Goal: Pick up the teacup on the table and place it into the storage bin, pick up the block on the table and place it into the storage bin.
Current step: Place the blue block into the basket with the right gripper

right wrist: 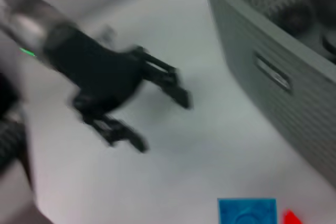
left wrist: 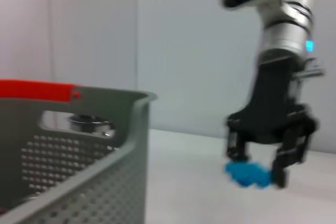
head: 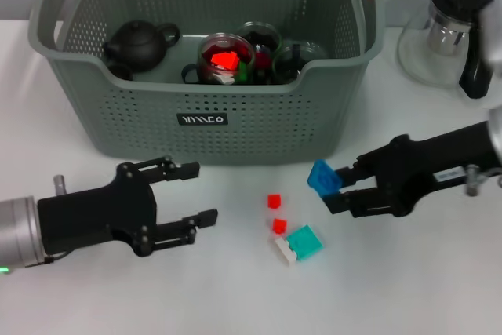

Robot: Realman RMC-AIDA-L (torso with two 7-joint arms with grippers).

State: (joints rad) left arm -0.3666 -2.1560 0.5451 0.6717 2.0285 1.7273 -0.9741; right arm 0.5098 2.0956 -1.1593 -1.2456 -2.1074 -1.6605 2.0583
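Observation:
The grey perforated storage bin (head: 212, 111) with orange handle tops stands at the back of the table; it also shows in the left wrist view (left wrist: 89, 156) and the right wrist view (right wrist: 283, 72). It holds a black teapot (head: 141, 43) and glass teacups, one with a red block inside (head: 225, 60). My right gripper (head: 336, 187) is shut on a blue block (head: 323, 177) and holds it above the table, right of the bin's front; the block also shows in the left wrist view (left wrist: 247, 174) and the right wrist view (right wrist: 247, 212). My left gripper (head: 196, 192) is open and empty at the front left.
Two small red blocks (head: 274, 201) (head: 279, 225) and a teal block with a white piece (head: 303, 242) lie on the table before the bin. A glass teapot with a black handle (head: 459, 33) stands at the back right.

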